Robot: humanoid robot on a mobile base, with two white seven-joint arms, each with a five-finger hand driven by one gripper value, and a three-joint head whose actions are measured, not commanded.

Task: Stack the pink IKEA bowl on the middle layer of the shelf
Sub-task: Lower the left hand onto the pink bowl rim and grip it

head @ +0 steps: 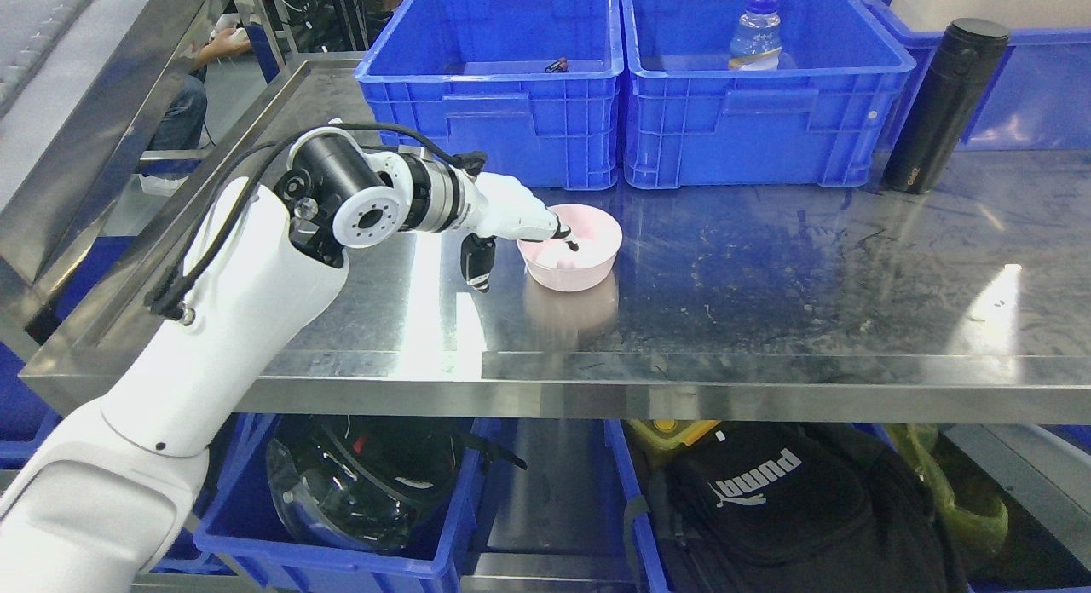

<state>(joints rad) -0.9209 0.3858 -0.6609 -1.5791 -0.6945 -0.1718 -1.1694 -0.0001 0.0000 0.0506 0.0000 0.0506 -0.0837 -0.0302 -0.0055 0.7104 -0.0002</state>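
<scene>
A pink bowl sits upright on the steel shelf, near the middle, in front of the blue crates. My left hand has reached in from the left to the bowl's left rim. Its fingers hook over the rim into the bowl while the black-tipped thumb hangs outside the wall. The rim lies between them. The bowl rests on the steel surface, its reflection below it. My right arm does not show.
Two blue crates stand at the back, the right one holding a water bottle. A black flask stands at the right. Below the shelf lie a helmet in a blue bin and a black bag.
</scene>
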